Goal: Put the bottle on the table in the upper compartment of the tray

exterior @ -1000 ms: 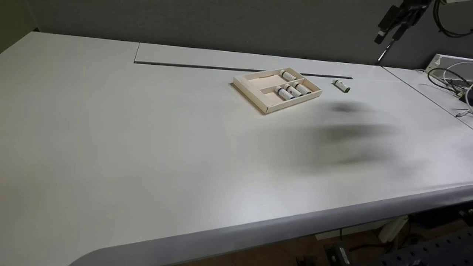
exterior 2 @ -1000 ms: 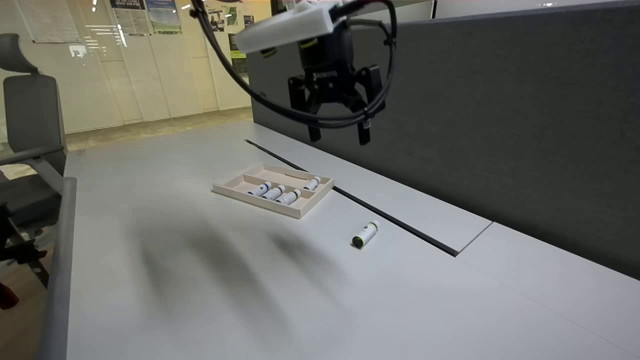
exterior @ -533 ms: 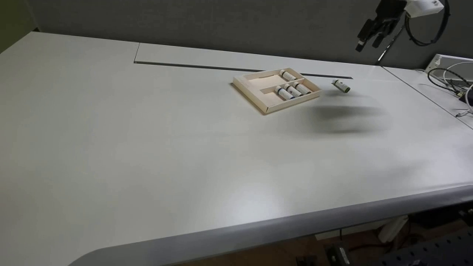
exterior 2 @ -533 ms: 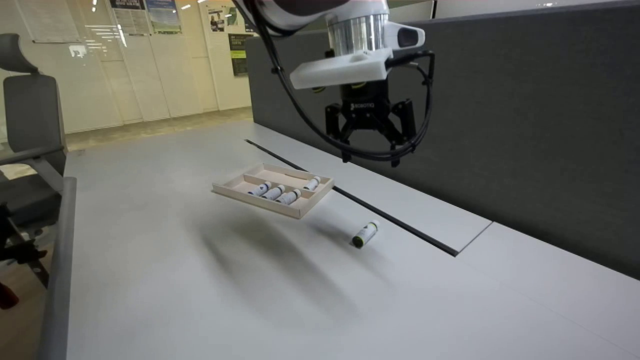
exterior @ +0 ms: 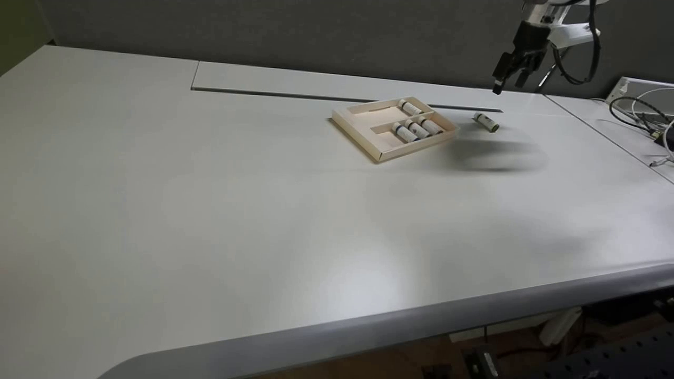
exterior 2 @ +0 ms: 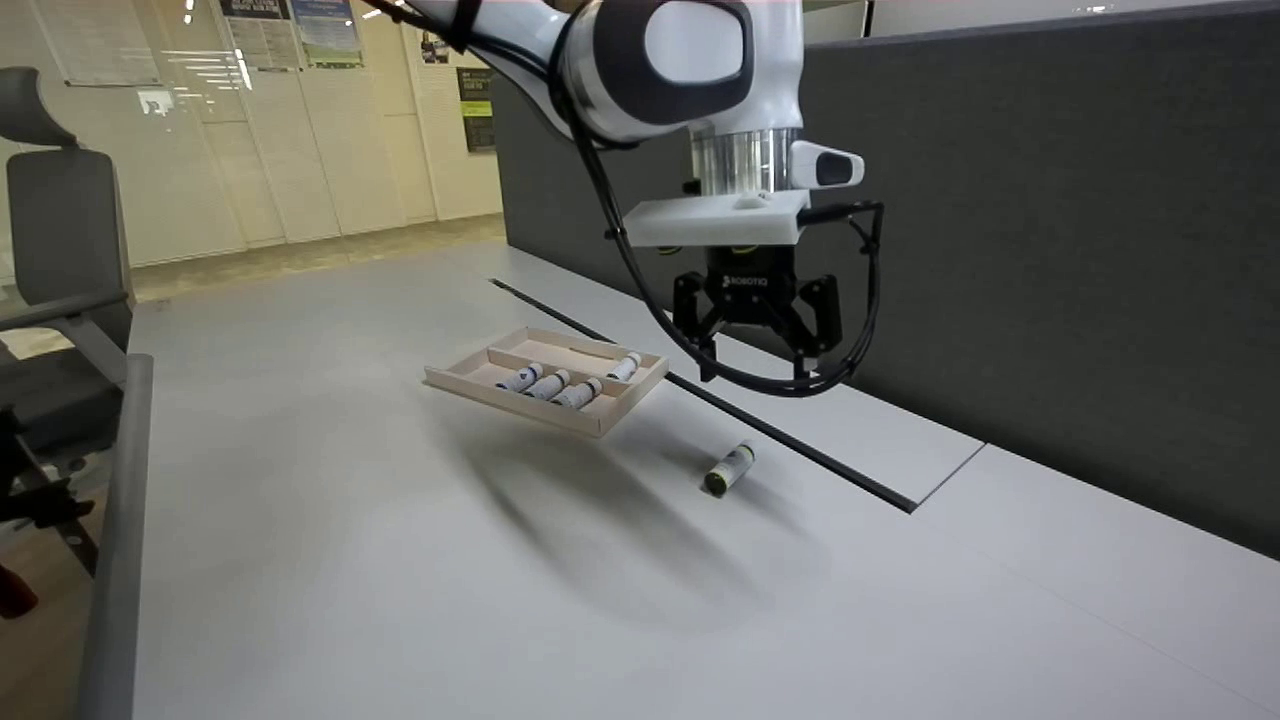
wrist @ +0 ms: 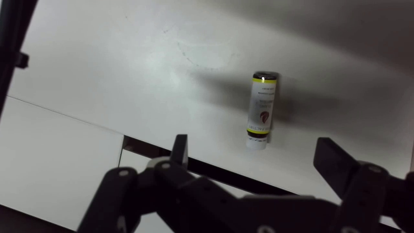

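Note:
The bottle (exterior: 486, 122) lies on its side on the white table (exterior: 221, 200), apart from the tray, in both exterior views (exterior 2: 730, 469). In the wrist view, the bottle (wrist: 262, 103) shows yellow bands, a dark end and a white cap towards my jaws. The beige tray (exterior: 418, 151) stands beside it, also in an exterior view (exterior 2: 515, 405). Its upper compartment (exterior: 376, 116), nearer the grey partition, holds one bottle. My gripper (exterior: 509, 87) is open and empty, in the air above and behind the bottle. Its two fingers stand wide apart in the wrist view (wrist: 252, 142).
Three small bottles (exterior: 417, 129) lie in a row in the tray's lower compartment. A dark slot (exterior 2: 800, 450) runs along the table near the grey partition (exterior 2: 1050, 250). Cables and a white box (exterior: 640, 89) stand at the table's far right. A chair (exterior 2: 70, 230) stands beside the table.
My gripper has come down, moving right in an exterior view and left in an exterior view, closer to the bottle. It has stayed open. The bottle and the tray have not moved.

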